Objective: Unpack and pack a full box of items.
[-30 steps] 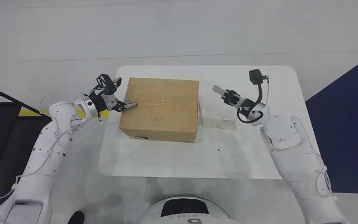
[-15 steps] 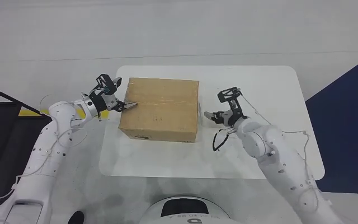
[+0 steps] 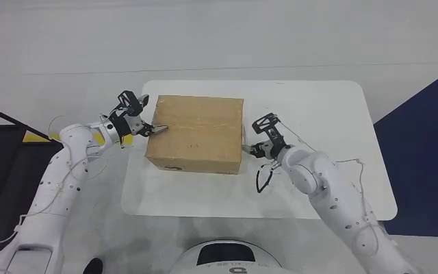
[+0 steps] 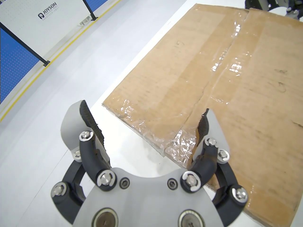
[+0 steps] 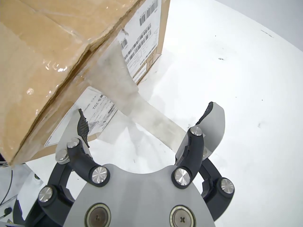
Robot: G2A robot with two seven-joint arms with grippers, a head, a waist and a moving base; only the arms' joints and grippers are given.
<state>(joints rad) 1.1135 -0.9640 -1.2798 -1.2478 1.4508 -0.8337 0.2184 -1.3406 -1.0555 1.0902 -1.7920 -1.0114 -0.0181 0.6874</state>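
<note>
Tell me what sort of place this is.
Probably a robotics test hall or lab: a taped brown cardboard box on a white rounded table, with blue partition panels and a white perforated board standing nearby.

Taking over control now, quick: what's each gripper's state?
Left gripper: open, holding nothing, at the taped seam of the cardboard box.
Right gripper: open, holding nothing, beside the box's labelled end, near a loose tape strip.
</note>
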